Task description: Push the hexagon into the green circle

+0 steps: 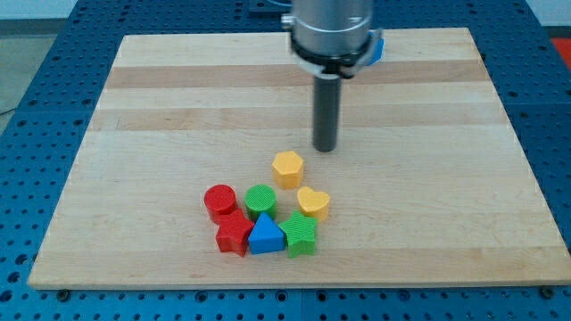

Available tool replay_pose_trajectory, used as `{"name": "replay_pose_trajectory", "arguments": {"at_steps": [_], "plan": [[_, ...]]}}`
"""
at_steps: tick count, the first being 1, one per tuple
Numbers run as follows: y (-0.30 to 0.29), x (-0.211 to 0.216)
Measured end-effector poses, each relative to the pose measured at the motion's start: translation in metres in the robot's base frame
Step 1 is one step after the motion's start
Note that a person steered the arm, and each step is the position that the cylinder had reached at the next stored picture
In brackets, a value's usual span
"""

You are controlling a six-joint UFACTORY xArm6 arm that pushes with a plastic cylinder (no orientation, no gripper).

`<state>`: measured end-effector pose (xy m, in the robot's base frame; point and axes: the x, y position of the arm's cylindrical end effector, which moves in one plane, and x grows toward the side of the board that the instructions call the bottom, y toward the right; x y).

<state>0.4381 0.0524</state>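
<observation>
The arm has no gripper, only a rod; its tip (326,148) rests just above and right of the yellow hexagon (288,168), well placed to shove it down-left into the green circle (260,200) nearby. The count: two yellow, two red, two green, one blue triangle (265,236), and a blue block (378,48) half-hidden at top.

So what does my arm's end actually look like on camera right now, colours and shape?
A wide, silver-grey metal cylinder enters from the view's top, ringed by a dark band at its lower edge. From it hangs a straight dark grey rod, round and smooth, ending in my tip, which is flat. No cables or markings show. Something blue peeks out behind the cylinder.
</observation>
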Motion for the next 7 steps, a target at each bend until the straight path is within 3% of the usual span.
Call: {"name": "replay_pose_trajectory", "arguments": {"at_steps": [2,4,5,7], "plan": [[-0.038,0.041],[-0.036,0.016],[-0.066,0.015],[-0.086,0.046]]}}
